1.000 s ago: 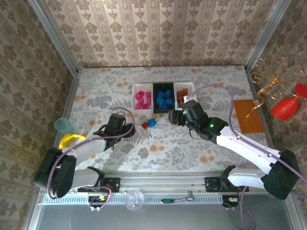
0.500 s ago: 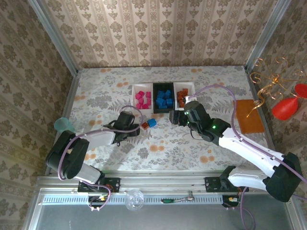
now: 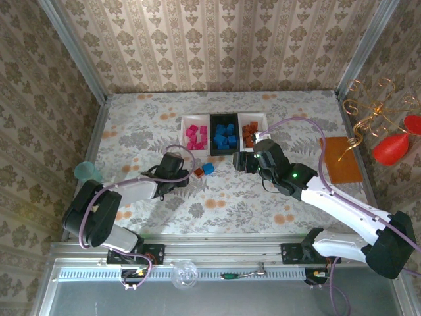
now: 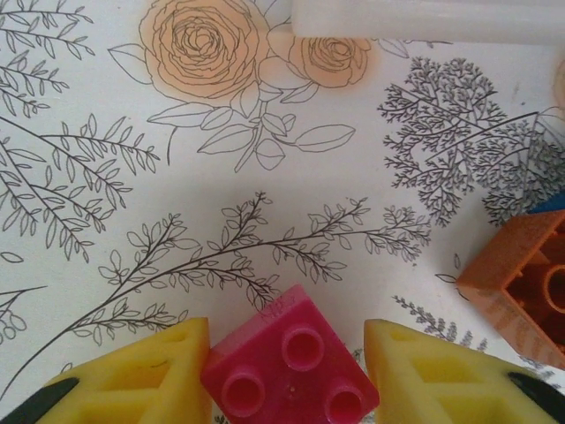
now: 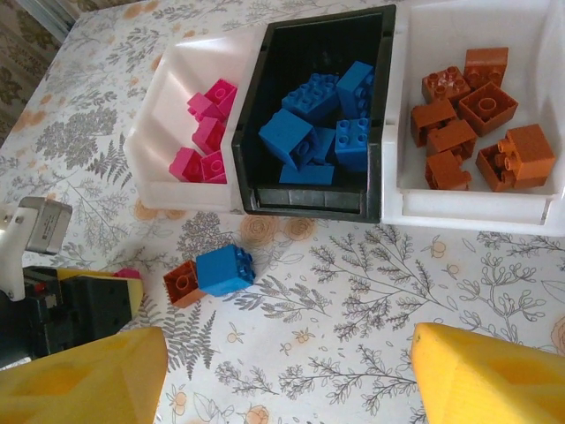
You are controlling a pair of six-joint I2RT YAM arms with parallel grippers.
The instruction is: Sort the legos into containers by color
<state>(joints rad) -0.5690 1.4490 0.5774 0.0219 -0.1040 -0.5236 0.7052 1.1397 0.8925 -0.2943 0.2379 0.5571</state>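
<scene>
Though wider a second ago, left gripper (image 4: 287, 343) now tight on the pink lego (image 4: 291, 375) — right gripper (image 5: 290, 343) (unchanged) spread.

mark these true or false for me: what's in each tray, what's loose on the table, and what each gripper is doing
1. The black tray holds blue bricks. True.
2. The right gripper grips a blue brick. False: its jaws are open with nothing between them.
3. A loose blue brick and a loose orange-brown brick lie side by side on the table in front of the trays. True.
4. The orange-brown bricks sit in the left white tray. False: they sit in the right white tray; the left one holds magenta bricks.
5. The left gripper has a magenta brick between its fingers. True.
</scene>
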